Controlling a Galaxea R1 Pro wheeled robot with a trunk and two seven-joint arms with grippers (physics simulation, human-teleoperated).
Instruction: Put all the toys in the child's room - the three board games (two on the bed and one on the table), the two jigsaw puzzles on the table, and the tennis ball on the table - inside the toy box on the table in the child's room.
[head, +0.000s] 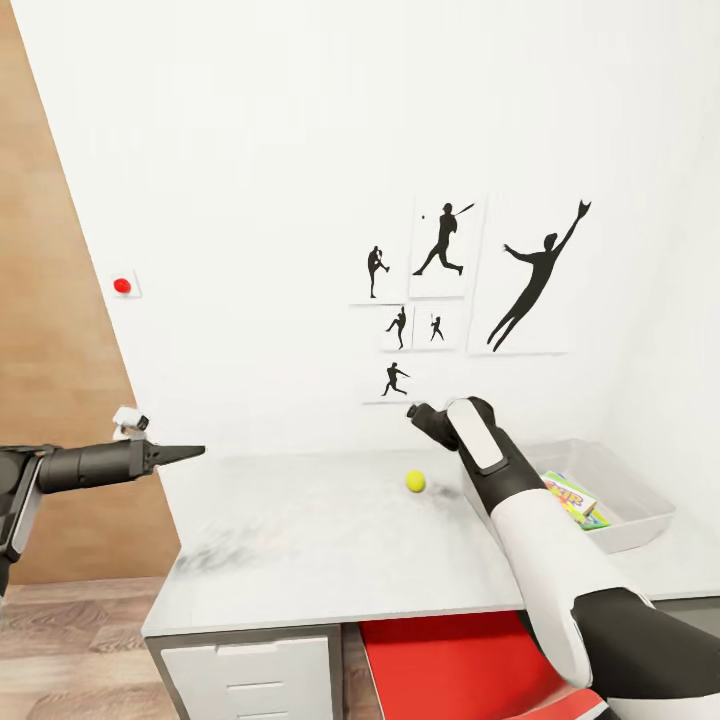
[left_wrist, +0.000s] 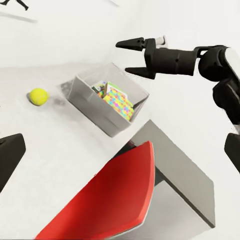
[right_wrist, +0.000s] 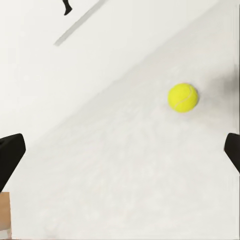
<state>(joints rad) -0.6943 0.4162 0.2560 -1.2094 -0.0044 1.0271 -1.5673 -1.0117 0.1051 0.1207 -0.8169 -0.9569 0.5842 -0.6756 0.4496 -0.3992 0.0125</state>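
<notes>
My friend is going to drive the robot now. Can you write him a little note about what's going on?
Right pincer: open, empty, above the table near the tennis ball.
Left pincer: looks shut, empty, out past the table's left end.
Toy box: at the table's right end, with a jigsaw puzzle and other colourful boxes already inside.
Left to do: the ball sits loose on the table, so grab it and drop it in the box. The bed isn't in sight, so check it.

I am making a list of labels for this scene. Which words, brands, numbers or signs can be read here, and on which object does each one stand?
No text can be read with certainty.
Game box in the toy box: colourful print, too small and blurred to read.
Jigsaw puzzle: coloured pieces, no lettering.
Wall pictures: black sport silhouettes, no words.
Tennis ball: no readable mark.
</notes>
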